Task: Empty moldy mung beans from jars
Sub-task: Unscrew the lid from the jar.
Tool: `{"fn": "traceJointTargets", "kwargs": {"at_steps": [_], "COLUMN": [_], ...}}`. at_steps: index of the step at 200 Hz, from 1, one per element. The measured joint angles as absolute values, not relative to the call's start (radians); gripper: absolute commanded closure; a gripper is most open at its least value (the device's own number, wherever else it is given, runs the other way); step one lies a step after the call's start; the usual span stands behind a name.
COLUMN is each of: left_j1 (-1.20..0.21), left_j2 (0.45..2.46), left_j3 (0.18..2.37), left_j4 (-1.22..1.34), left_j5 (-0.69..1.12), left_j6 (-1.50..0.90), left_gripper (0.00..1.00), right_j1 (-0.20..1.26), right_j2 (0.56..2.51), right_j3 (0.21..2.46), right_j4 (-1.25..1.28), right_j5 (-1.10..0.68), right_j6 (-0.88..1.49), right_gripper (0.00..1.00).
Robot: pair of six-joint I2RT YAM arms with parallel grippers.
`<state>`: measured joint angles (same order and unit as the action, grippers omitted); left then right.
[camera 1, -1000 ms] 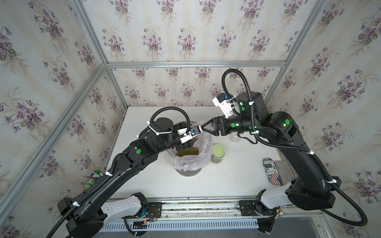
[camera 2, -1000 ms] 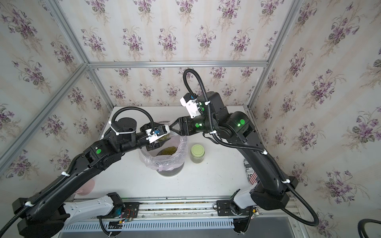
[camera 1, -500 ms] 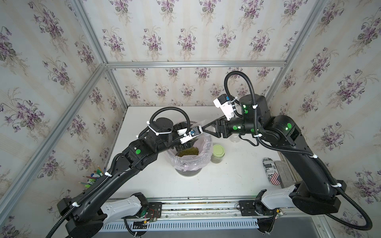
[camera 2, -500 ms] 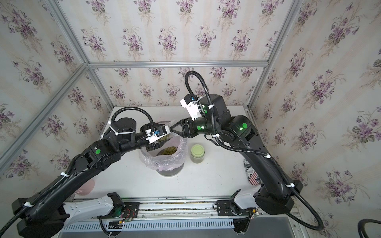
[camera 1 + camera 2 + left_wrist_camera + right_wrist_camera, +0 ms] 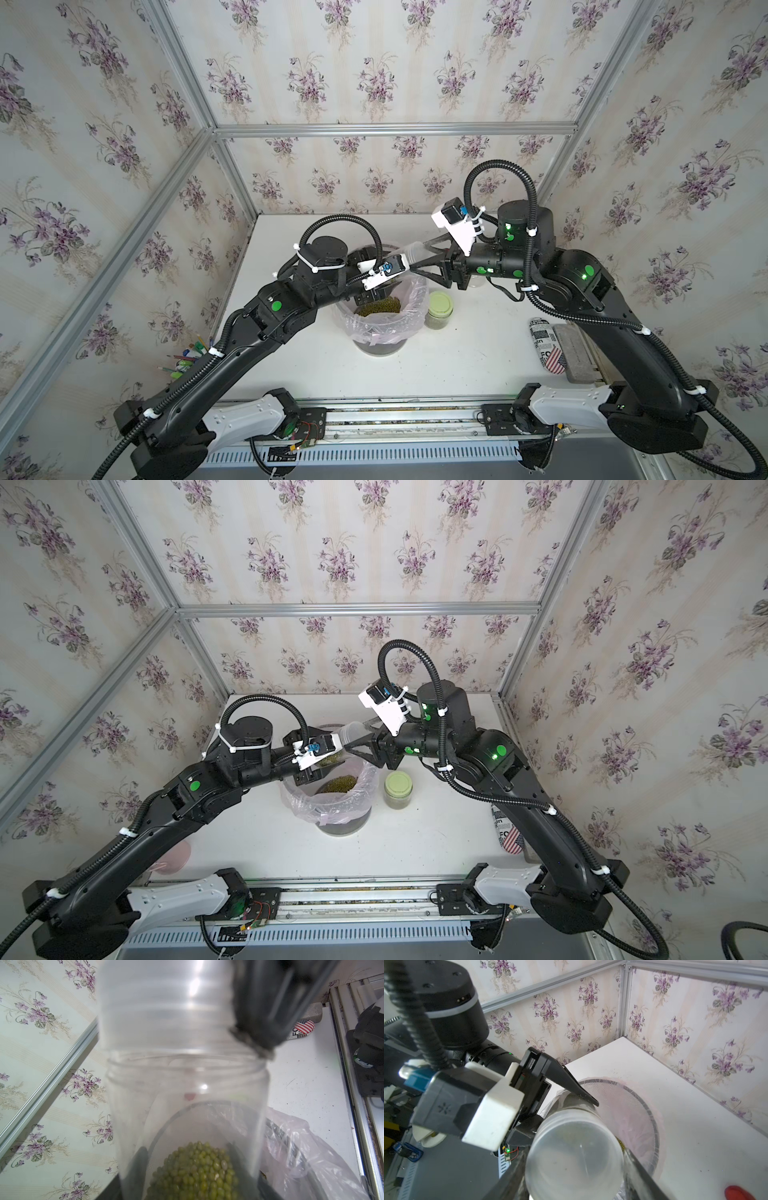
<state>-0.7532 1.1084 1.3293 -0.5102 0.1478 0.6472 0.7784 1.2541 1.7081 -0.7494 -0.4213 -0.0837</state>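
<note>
- Right wrist view: the right fingers [image 5: 640, 1172] are closed tight around the frosted lid of a clear jar [image 5: 575, 1159].
- The left fingers [image 5: 571, 1082] clamp the same jar, tilted over the pink-lined bin [image 5: 652, 1118].
- In a top view, mung beans [image 5: 379, 306] lie heaped inside the bin.

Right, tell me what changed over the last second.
The right gripper closed on the frosted lid of the clear jar, and its arm drew back slightly toward its own side. The left gripper kept its hold on that jar over the bin; the mung beans and the green-lidded jar stayed put.
</note>
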Motion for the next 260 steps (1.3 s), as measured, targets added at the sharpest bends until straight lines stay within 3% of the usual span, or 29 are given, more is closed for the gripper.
{"fn": "traceJointTargets", "kwargs": {"at_steps": [137, 203, 260], "left_j1": [-0.757, -0.752, -0.753], "left_j2": [1.114, 1.109, 1.106], "left_j3": [1.329, 1.329, 1.33], "left_j4": [-0.516, -0.512, -0.512], "left_j5": [0.233, 0.16, 0.13], "left_j6": [0.66, 0.643, 0.643], "left_gripper": [0.62, 0.62, 0.6], "right_j1": [0.731, 0.67, 0.634], "right_j2": [1.256, 1.259, 1.245], "right_j3": [1.759, 1.776, 1.785], "right_j4": [-0.828, -0.826, -0.76], "right_j5": [-0.625, -0.638, -0.511], "right_j6": [-0.497, -0.451, -0.328], "right_gripper": [0.61, 0.62, 0.62]}}
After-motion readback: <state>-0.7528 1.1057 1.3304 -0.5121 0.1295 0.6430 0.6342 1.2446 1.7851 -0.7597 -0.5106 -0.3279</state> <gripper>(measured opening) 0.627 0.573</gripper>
